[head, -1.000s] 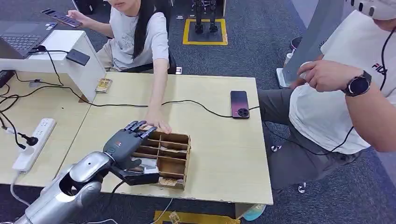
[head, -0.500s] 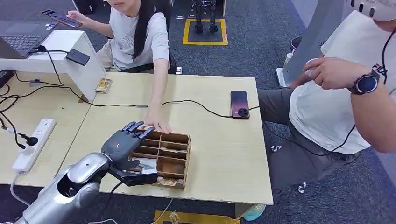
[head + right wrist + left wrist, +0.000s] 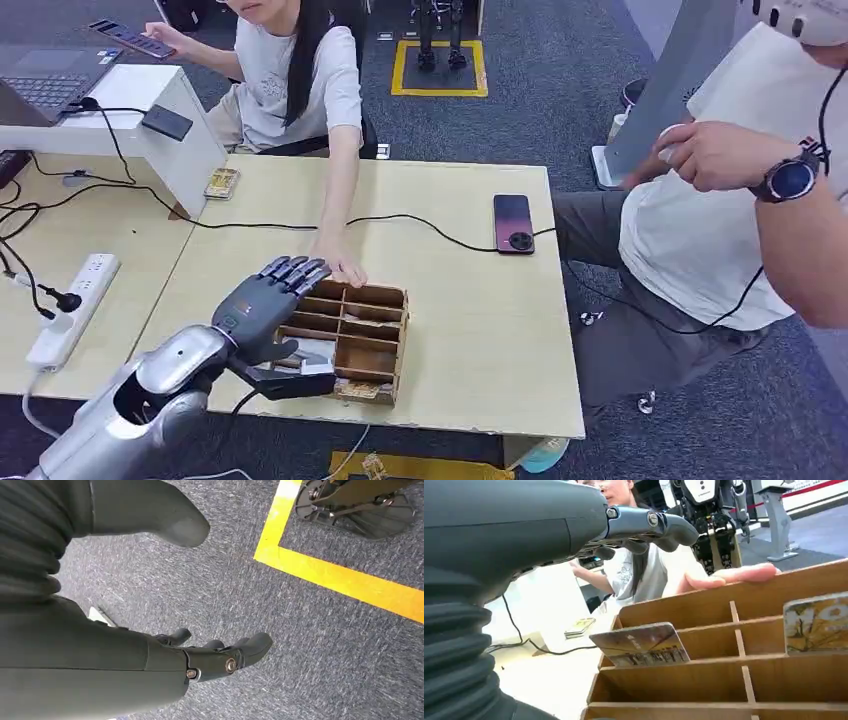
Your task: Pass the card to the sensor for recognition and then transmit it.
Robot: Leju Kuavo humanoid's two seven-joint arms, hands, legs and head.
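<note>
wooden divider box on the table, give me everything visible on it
The wooden box is a light brown, open-topped tray split by thin slats into compartments. It sits flat near the table's front edge. Cards stand tilted in some compartments. A person's hand rests on its far rim, and the left hand hovers over its left side, fingers spread, holding nothing.

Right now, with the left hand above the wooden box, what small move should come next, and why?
Probably lower the left hand a little toward the card that leans in the wooden box and close the fingers on it. The hand hovers open above the box and holds nothing yet. A person's hand rests at the box's far edge, so the move should be slow.
</note>
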